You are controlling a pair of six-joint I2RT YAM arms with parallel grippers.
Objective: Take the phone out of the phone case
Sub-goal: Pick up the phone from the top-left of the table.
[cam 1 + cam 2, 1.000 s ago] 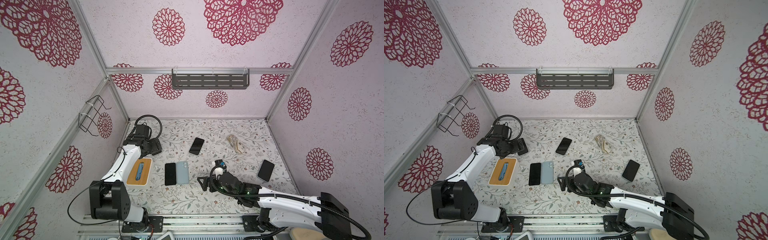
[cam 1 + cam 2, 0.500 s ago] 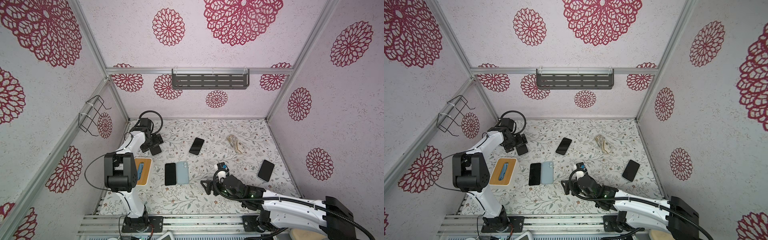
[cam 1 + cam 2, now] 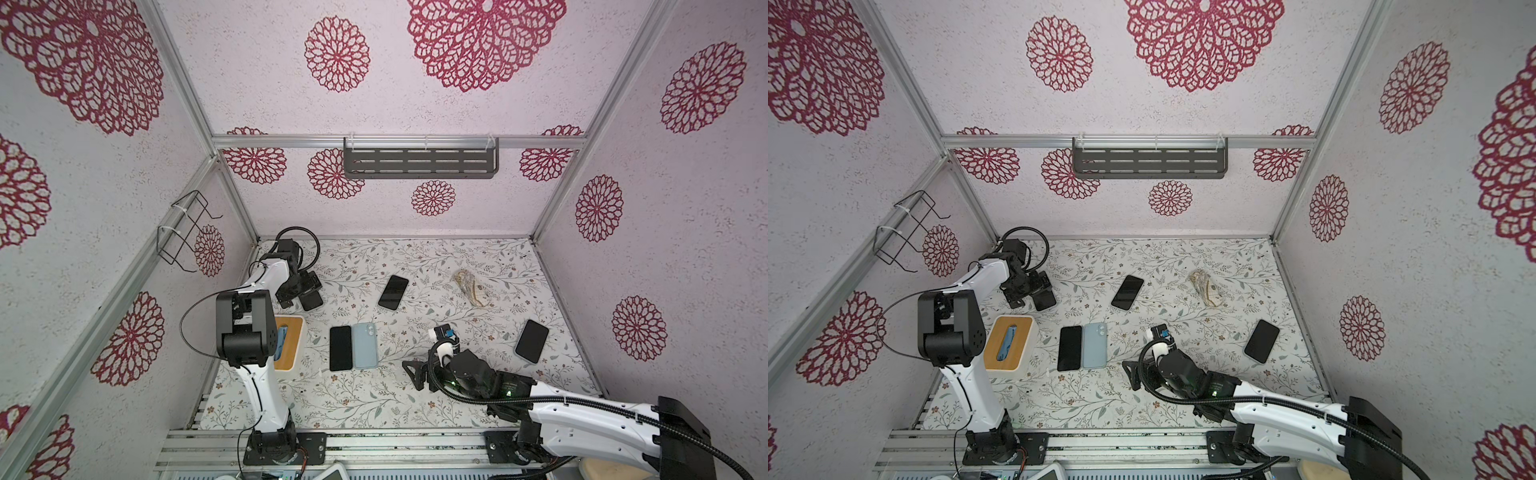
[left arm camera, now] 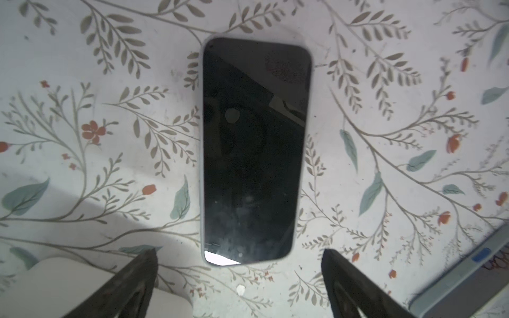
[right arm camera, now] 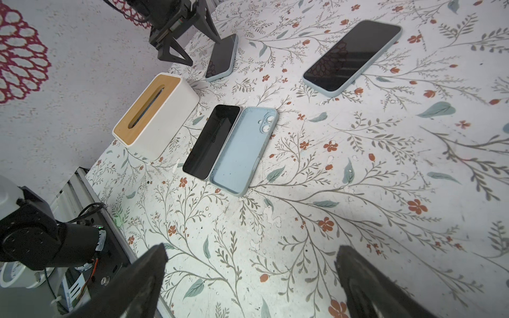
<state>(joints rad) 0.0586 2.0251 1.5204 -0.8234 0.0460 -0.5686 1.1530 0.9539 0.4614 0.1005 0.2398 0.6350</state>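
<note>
Rosette-printed walls (image 3: 395,104) with a grey shelf (image 3: 419,164) surround a floral tabletop (image 3: 436,257).

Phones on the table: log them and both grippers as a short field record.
bare phone: face up, beside empty blue case
left cased phone: face up, flat
left gripper: open, empty, at left cased phone
middle cased phone: face up, untouched
right phone: flat, apart from the rest
right gripper: open, empty
tissue box: beside bare phone
</note>
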